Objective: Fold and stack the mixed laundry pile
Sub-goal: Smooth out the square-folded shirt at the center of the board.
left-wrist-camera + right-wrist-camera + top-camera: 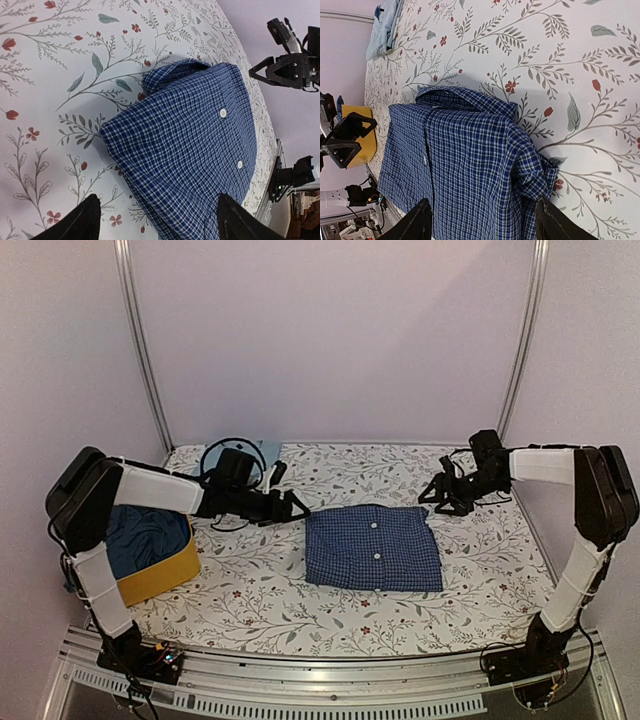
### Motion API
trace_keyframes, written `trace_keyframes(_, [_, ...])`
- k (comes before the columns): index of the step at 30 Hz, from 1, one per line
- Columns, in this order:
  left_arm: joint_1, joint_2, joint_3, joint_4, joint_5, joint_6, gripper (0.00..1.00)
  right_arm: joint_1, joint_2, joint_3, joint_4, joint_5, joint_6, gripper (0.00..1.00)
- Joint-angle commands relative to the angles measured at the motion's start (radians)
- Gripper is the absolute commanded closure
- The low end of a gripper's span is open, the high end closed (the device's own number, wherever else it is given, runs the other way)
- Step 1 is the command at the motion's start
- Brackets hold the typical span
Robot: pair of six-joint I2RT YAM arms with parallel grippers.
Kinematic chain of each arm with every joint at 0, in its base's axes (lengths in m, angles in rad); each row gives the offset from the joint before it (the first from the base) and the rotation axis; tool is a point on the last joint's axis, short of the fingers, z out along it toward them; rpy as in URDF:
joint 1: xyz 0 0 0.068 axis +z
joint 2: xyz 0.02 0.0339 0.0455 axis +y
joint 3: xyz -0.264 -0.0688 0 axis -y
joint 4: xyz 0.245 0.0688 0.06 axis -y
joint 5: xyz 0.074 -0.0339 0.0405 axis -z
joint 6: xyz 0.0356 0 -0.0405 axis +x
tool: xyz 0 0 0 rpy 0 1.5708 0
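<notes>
Checked shirt (373, 548) lies folded on worktop (260, 590), centre of frame | I see left gripper (298, 508) wide open, empty, just left of it | right gripper (432, 496) open, empty, near its upper right corner

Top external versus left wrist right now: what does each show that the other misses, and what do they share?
Only the top external view: the yellow basket at the left with blue clothes inside, a light blue garment at the far edge, and the checked shirt in its whole folded outline. Only the left wrist view: the left hand has its fingers spread wide, gripping nothing. Both: the shirt lying on the floral table cover, its white buttons, and the right hand near it.
</notes>
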Motion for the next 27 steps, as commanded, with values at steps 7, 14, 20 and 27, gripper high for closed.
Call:
trace_keyframes(7, [-0.12, 0.066, -0.037, 0.025, 0.048, -0.078, 0.17, 0.011, -0.065, -0.188, -0.004, 0.065, 0.045, 0.2])
trace_keyframes(14, [-0.15, 0.139, 0.061, 0.058, 0.045, -0.115, 0.56, 0.039, 0.072, -0.171, 0.075, 0.007, 0.02, 0.59])
trace_keyframes(20, [-0.182, 0.07, 0.12, 0.016, 0.006, -0.058, 0.86, 0.028, 0.041, -0.107, 0.073, -0.11, 0.003, 1.0])
trace_keyframes(27, [-0.196, 0.002, 0.12, -0.068, -0.12, -0.012, 0.77, -0.033, -0.017, -0.192, 0.231, -0.399, 0.088, 1.0])
